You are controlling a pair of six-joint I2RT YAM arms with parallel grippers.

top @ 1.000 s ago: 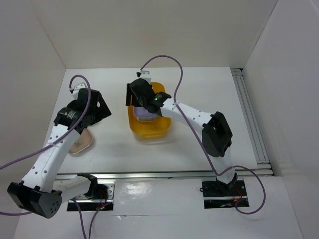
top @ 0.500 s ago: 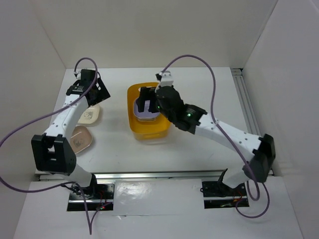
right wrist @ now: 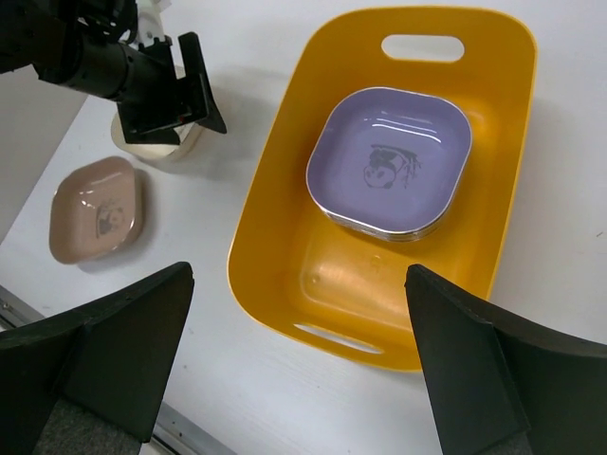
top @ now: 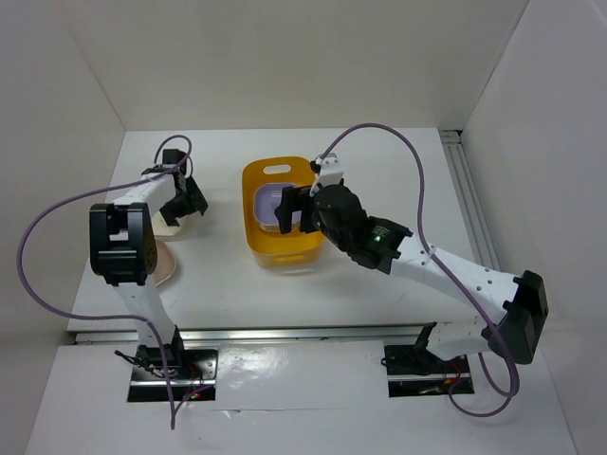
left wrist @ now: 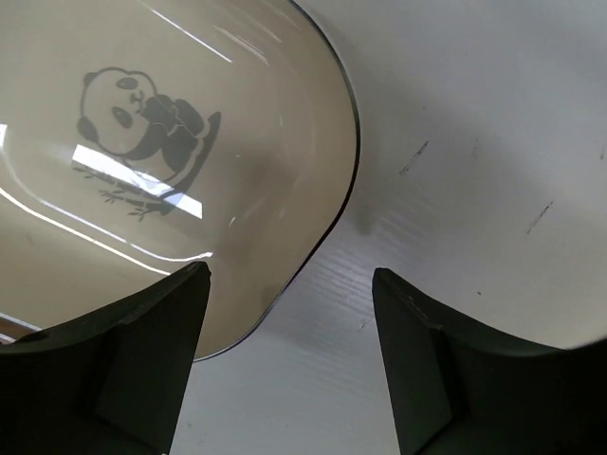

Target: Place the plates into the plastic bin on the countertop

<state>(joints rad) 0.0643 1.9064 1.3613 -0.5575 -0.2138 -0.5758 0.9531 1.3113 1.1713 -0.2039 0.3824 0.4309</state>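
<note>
The yellow-orange plastic bin (top: 285,254) stands mid-countertop, and a lavender plate (top: 273,204) lies inside it. In the right wrist view the lavender plate (right wrist: 389,161) rests on top of another plate's pale rim at the far end of the bin (right wrist: 256,218). My right gripper (right wrist: 299,275) is open and empty above the bin's near end. It shows in the top view (top: 292,210) too. My left gripper (top: 182,204) is open, low beside a cream panda-print plate (left wrist: 142,142). One fingertip of the left gripper (left wrist: 289,275) is over the plate's rim and the other over the countertop. A tan plate (right wrist: 95,209) lies nearer the front left.
The left arm's elbow (top: 121,245) stands over part of the tan plate (top: 161,263). White walls close in the left, back and right. A metal rail (top: 479,227) runs along the right side, and another along the front edge (top: 285,332).
My right gripper has risen and drawn back from above the bin's left side towards the right. My left gripper swung to the back left, then came down beside the cream plate.
</note>
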